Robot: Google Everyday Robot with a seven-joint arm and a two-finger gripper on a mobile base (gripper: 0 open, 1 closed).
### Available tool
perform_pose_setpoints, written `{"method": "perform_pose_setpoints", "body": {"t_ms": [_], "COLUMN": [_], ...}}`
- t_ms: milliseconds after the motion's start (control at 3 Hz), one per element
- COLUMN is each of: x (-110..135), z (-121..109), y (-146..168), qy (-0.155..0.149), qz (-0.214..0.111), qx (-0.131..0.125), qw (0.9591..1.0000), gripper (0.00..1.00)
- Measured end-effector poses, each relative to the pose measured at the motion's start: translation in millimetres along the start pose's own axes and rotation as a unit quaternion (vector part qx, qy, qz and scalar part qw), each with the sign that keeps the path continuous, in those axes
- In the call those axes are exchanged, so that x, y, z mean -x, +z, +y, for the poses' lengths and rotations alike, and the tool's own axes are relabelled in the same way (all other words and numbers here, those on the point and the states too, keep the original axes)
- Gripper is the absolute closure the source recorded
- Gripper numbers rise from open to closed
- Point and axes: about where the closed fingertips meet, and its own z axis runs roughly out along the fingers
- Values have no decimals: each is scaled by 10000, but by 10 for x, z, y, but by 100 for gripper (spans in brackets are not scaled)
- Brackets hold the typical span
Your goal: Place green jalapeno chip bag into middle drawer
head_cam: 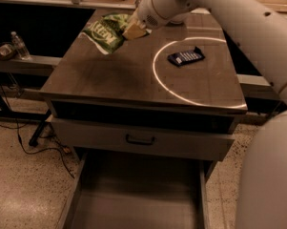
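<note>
The green jalapeno chip bag (104,34) hangs tilted above the back left of the brown cabinet top (114,75), casting a shadow on it. My gripper (133,30) is at the bag's right end and is shut on it, with the pale arm reaching in from the upper right. The middle drawer (138,194) stands pulled out at the bottom of the view, with a plain grey floor and nothing in it.
A small dark blue packet (186,57) lies inside a bright ring of light on the cabinet top. A grey drawer front with a dark handle (140,140) sits above the open drawer. A water bottle (20,46) stands on a shelf at left, with cables on the floor (24,142).
</note>
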Motion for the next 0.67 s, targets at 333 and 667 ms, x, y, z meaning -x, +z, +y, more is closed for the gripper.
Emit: {"method": "perform_pose_setpoints", "body": {"t_ms": [333, 667], "x": [-8, -44], "z": [27, 25], "y": [-654, -779], "qy": [-70, -58], "qz": [-71, -65], "qx": [-85, -106], "qw": [9999, 9999], "gripper": [100, 100]}}
